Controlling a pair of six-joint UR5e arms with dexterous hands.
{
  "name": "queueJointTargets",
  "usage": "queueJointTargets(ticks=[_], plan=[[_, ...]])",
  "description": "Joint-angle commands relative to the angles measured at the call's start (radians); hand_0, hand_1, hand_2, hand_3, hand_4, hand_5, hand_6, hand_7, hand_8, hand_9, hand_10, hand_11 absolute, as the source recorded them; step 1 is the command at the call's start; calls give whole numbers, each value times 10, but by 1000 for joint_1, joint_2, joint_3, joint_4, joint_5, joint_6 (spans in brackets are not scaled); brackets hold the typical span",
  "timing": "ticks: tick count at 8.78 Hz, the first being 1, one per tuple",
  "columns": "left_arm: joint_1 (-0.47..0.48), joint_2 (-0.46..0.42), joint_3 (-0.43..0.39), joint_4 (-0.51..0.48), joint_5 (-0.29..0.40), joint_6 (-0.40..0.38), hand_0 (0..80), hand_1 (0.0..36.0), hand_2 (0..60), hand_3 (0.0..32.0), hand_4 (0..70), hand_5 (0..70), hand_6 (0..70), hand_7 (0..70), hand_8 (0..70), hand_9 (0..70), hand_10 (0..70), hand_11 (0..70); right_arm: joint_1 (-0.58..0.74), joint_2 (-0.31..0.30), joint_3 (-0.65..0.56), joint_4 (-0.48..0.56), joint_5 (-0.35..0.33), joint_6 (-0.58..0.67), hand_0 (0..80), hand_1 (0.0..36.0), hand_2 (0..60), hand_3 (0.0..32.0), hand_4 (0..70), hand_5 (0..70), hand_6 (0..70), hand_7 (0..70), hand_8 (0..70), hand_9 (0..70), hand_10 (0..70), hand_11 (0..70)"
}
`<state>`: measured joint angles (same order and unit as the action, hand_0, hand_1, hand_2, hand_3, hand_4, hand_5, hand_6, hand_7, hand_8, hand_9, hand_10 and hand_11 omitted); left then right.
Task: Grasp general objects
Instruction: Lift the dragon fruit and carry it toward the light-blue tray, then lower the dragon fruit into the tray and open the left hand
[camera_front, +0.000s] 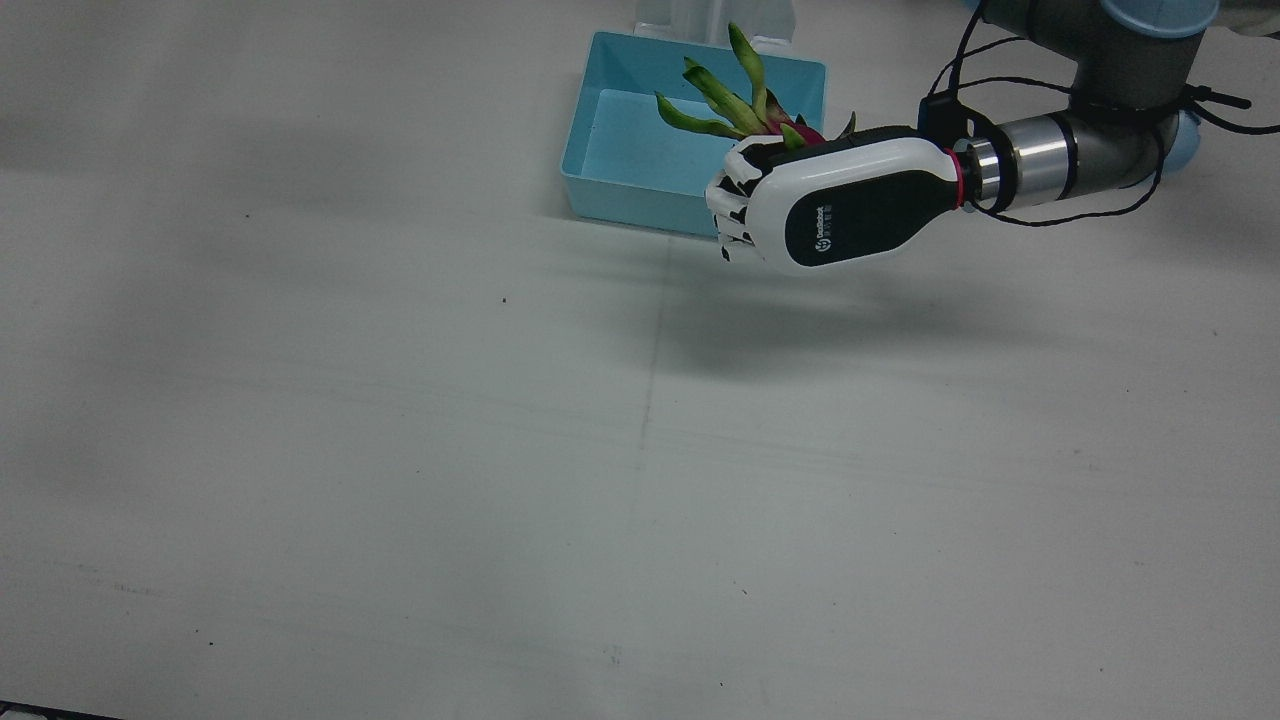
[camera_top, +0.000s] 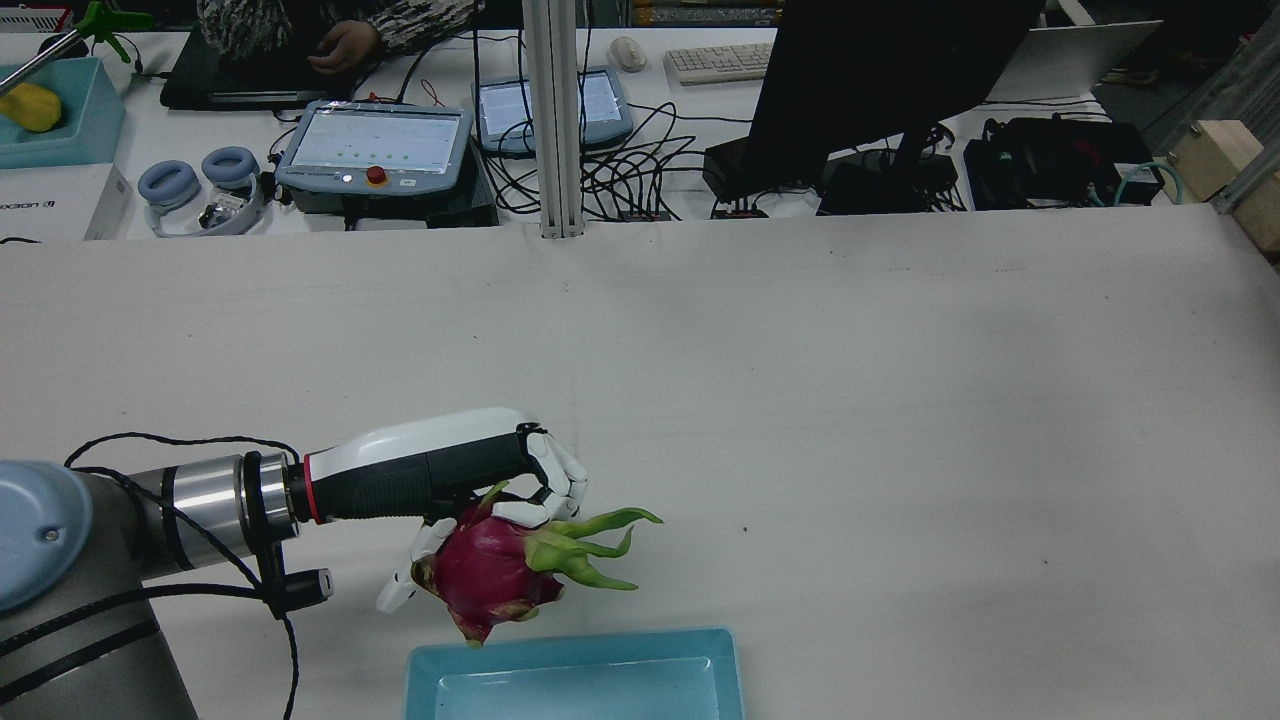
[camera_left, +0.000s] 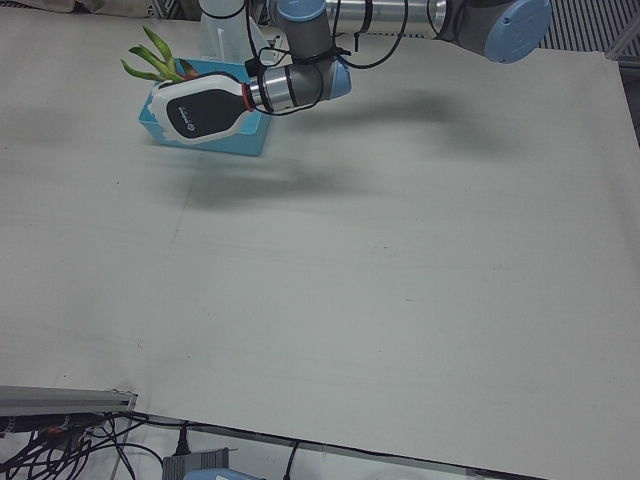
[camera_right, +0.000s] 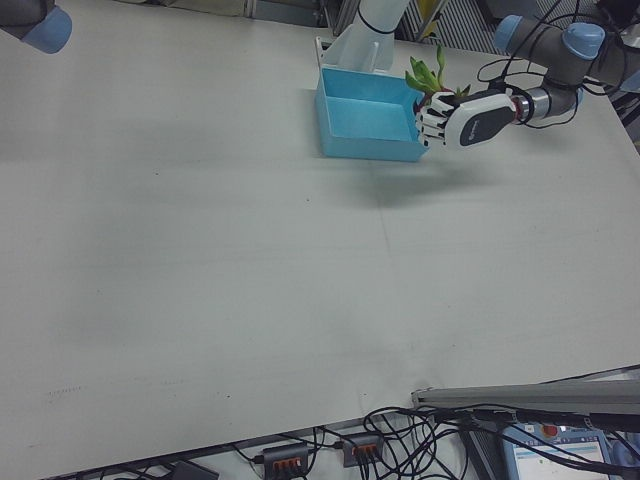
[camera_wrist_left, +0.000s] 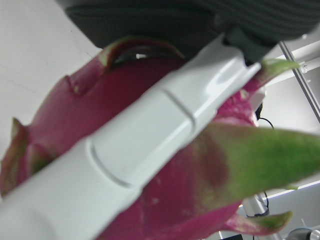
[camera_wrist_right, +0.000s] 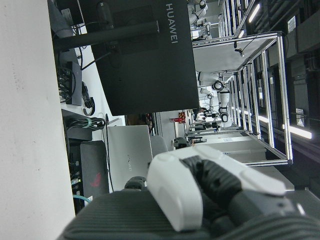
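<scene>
My left hand (camera_top: 430, 470) is shut on a pink dragon fruit (camera_top: 490, 575) with green leafy tips and holds it in the air, next to the blue bin (camera_top: 570, 665). In the front view the hand (camera_front: 830, 205) hovers at the right corner of the bin (camera_front: 620, 190), and the fruit's leaves (camera_front: 745, 95) stick out over the bin. The left hand view is filled by the fruit (camera_wrist_left: 125, 100), with a white finger (camera_wrist_left: 150, 140) across it. Of my right hand, only a bent finger (camera_wrist_right: 180, 195) shows in its own view, away from the bin.
The bin shows nothing inside and stands by the arm pedestal (camera_front: 715, 20) at the table's robot-side edge. Beyond the far edge are an aluminium post (camera_top: 552, 120), a monitor (camera_top: 870, 80), tablets and cables.
</scene>
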<state>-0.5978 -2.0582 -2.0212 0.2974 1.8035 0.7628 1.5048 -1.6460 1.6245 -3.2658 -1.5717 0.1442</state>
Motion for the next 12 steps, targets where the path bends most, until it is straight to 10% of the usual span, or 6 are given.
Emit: queueJointTargets(ticks=[1,2,3,4,6,12], plan=[[165,-101,-4,-12,-3,-3,800,360,600,0,700,700,700,700,700,700,700,700,0,0,0,0,-1,0,0,0,0,0,0,0,0,0,0,0,0,0],[183,-97,7,-64,-3,-2,800,360,600,0,700,700,700,700,700,700,700,700,0,0,0,0,-1,0,0,0,0,0,0,0,0,0,0,0,0,0],[181,-89,12,-73,-3,4,800,360,600,0,578,700,700,700,308,390,477,700,0,0,0,0,-1,0,0,0,0,0,0,0,0,0,0,0,0,0],[178,-88,10,-70,-1,7,800,360,600,0,301,700,535,700,97,176,270,440,0,0,0,0,-1,0,0,0,0,0,0,0,0,0,0,0,0,0],[178,-64,13,-101,4,9,800,360,600,0,49,700,188,467,27,79,201,353,0,0,0,0,1,0,0,0,0,0,0,0,0,0,0,0,0,0],[165,78,13,-248,28,-2,800,360,600,0,46,648,70,286,4,43,186,333,0,0,0,0,1,0,0,0,0,0,0,0,0,0,0,0,0,0]])
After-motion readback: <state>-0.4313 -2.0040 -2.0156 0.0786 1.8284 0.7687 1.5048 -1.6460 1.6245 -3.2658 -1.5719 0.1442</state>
